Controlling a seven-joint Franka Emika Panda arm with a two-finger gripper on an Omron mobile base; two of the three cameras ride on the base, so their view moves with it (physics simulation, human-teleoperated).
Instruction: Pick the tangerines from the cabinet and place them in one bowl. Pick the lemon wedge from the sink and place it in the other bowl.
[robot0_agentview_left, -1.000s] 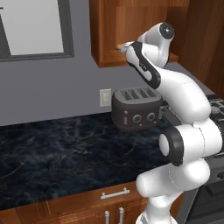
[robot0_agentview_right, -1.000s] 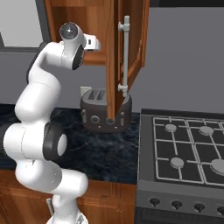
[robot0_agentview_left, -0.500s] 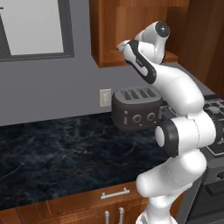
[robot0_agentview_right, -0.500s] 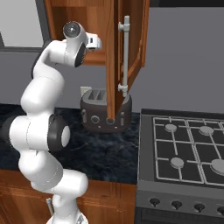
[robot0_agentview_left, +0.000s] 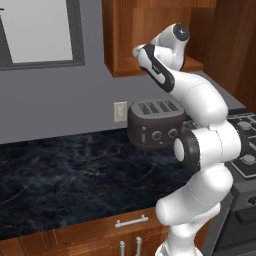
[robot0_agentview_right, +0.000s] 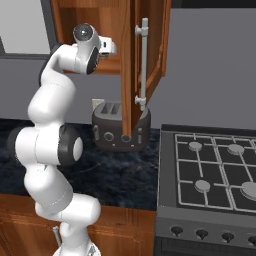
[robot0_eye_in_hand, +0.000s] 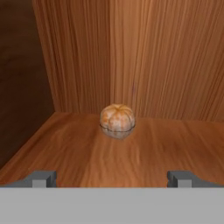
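Tangerine sits on the wooden shelf floor of the cabinet, near the back corner, dead ahead of my gripper and a touch above the midline between the fingertips. It's round, so no axis to line up with. My jaws are spread fully wide with nothing between them, and they're short of the fruit. I see one tangerine here; the second may be off to the side, I can't tell. From the base cameras, the hand is reaching into the cabinet above the toaster.
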